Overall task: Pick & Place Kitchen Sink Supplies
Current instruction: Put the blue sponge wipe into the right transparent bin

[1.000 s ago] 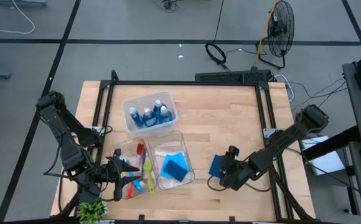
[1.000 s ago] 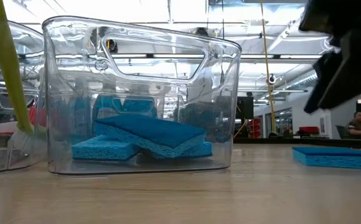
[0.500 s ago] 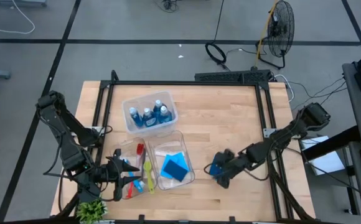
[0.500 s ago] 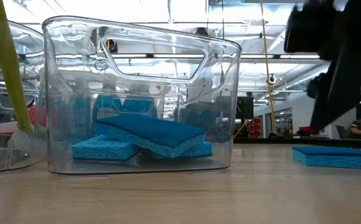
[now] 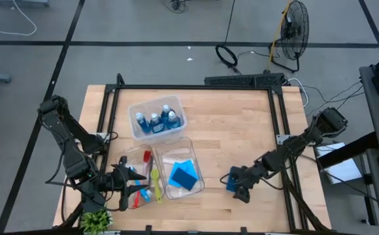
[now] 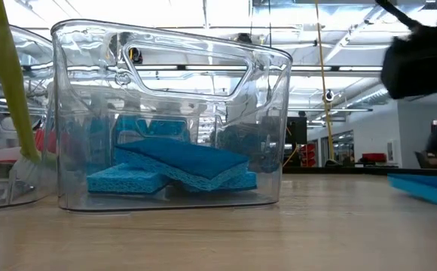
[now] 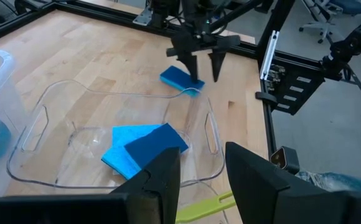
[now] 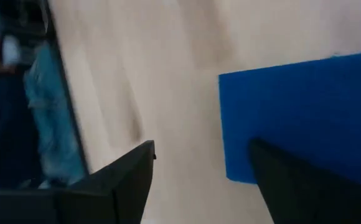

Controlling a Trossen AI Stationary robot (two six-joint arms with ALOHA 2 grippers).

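Wooden table [image 5: 235,130], open lab floor around it. You're nearly done: four bottles [image 5: 155,121] sit in the far bin [image 5: 134,111], three sponges [image 5: 182,175] in the near bin [image 5: 196,163], brushes [image 5: 145,186] by the left gripper [image 5: 125,177]. One loose sponge [image 7: 179,79] is left on the bare wood. Right gripper [image 7: 203,70] hangs over it, fingers apart, gripping nothing. Left fingers are narrow; they pinch nothing. The left wrist view shows one finger at the sponge, the other off to its side; from overhead the arm hides most of the sponge.
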